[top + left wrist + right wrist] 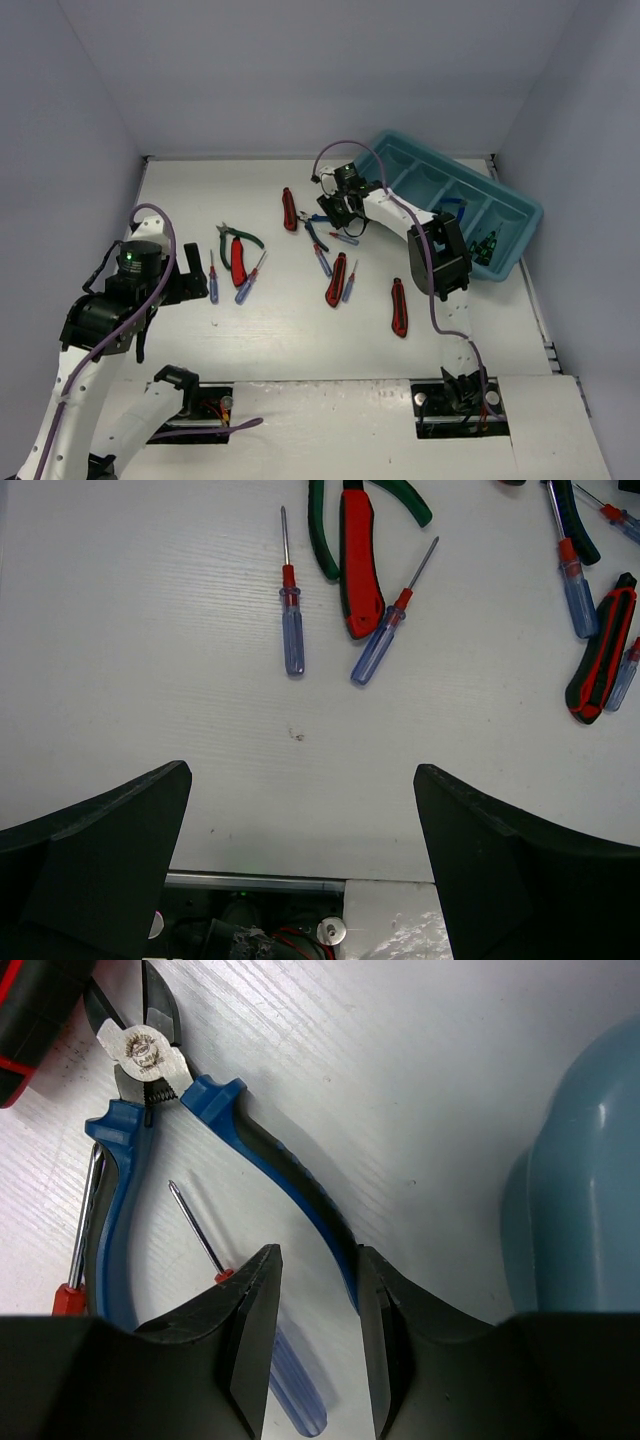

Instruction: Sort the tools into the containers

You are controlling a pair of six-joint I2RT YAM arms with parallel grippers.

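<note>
My right gripper (pixel 336 212) (pixel 318 1252) is open, low over the table just left of the teal tray (pixel 520 215) (pixel 585 1180). A blue-handled screwdriver (pixel 298 1392) lies between its fingers, close to the left one, untouched. Blue-handled pliers (pixel 150 1130) (pixel 318 233) lie beside it, one handle running under the right finger (pixel 375 1320). My left gripper (pixel 188 276) (pixel 302 770) is wide open and empty above the near left table. Ahead of it lie two blue screwdrivers (pixel 291 630) (pixel 378 645), a red knife (pixel 358 560) and green pliers (pixel 322 530).
More tools lie mid-table: red knives (pixel 289 208) (pixel 335 280) (pixel 399 306) and blue screwdrivers (pixel 322 258) (pixel 348 283). The tray holds green-handled tools (pixel 487 245) and blue pliers (pixel 452 207). The table's front edge and arm base (pixel 260 920) lie under my left gripper.
</note>
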